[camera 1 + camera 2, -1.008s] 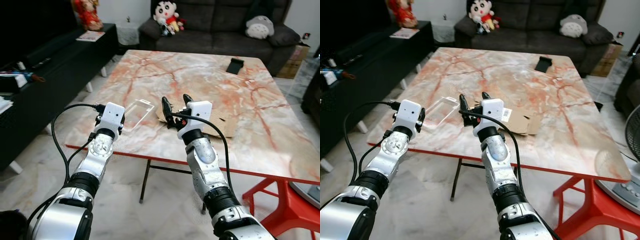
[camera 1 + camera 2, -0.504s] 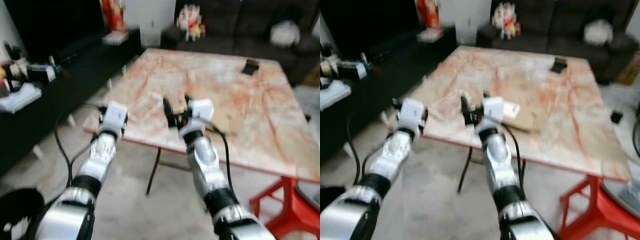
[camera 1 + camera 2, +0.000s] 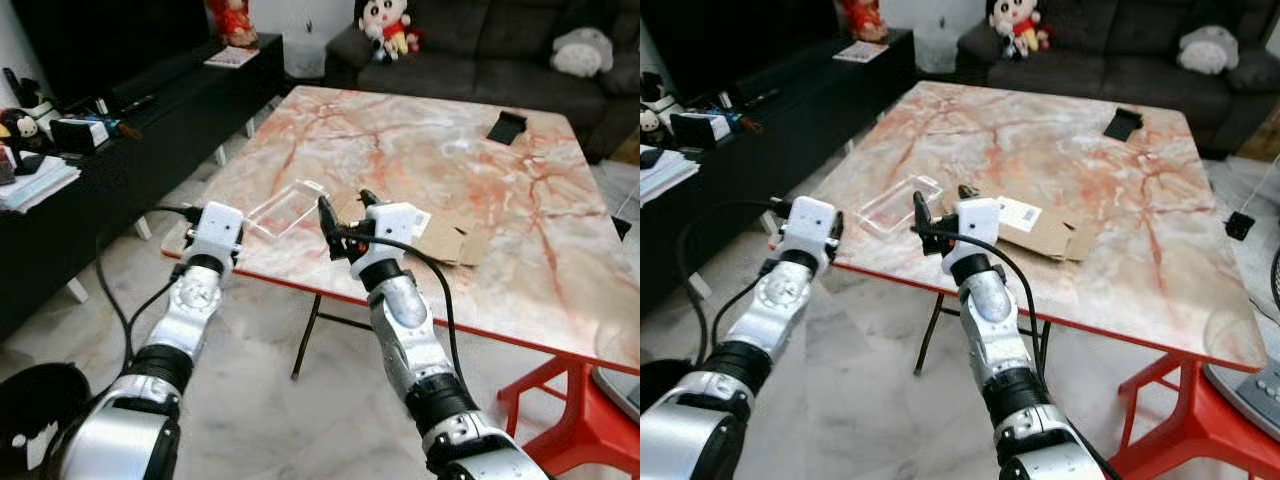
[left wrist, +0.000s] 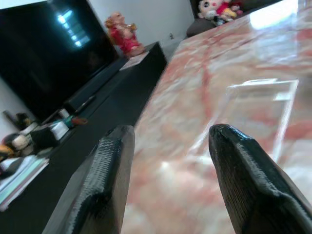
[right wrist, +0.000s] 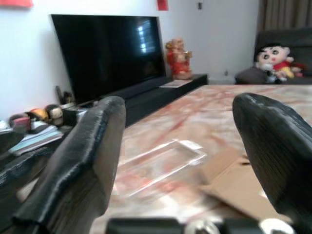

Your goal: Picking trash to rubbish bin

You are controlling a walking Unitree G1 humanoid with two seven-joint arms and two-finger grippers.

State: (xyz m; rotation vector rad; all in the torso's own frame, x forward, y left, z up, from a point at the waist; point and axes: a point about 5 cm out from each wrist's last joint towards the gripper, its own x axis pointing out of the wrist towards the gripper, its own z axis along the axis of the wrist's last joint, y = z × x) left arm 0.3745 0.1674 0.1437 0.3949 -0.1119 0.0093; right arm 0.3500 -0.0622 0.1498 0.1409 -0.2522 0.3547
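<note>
A: Where is the trash relative to the table (image 3: 520,215)?

B: 2 pieces lie on its marble top, both toward the edge nearest the robot. A clear plastic tray (image 3: 288,207) lies flat by the near left part of that edge, and a flattened piece of brown cardboard (image 3: 448,240) with a white label lies to the tray's right, a little farther in from the edge.

A: And the grippers?

B: The right gripper (image 3: 346,218) is raised over the table's near edge, between the tray and the cardboard, its 2 black fingers (image 5: 80,163) spread wide apart with nothing between them. In its wrist view the tray and a corner of the cardboard lie just past the fingers.

A: The left one?

B: The left gripper (image 4: 168,161) sits low at the table's near left corner, just short of the tray. Its fingers (image 4: 105,185) are parted too and hold nothing; the tray shows in the gap between them, lying on the marble (a bit blurred, but its clear rim is plain enough).

A: Anything else on the table?

B: A small black object (image 3: 507,127) lies near the far right corner, well apart from the trash.

A: What stands around the table?

B: Beyond its far edge is a dark sofa (image 3: 480,45) with a doll (image 3: 383,20) and a grey plush toy (image 3: 585,50) on it. To the table's left runs a long black TV cabinet (image 3: 120,140) with a TV (image 5: 109,51) on it and small clutter on top. A red stool (image 3: 570,420) stands by the near right corner.
</note>
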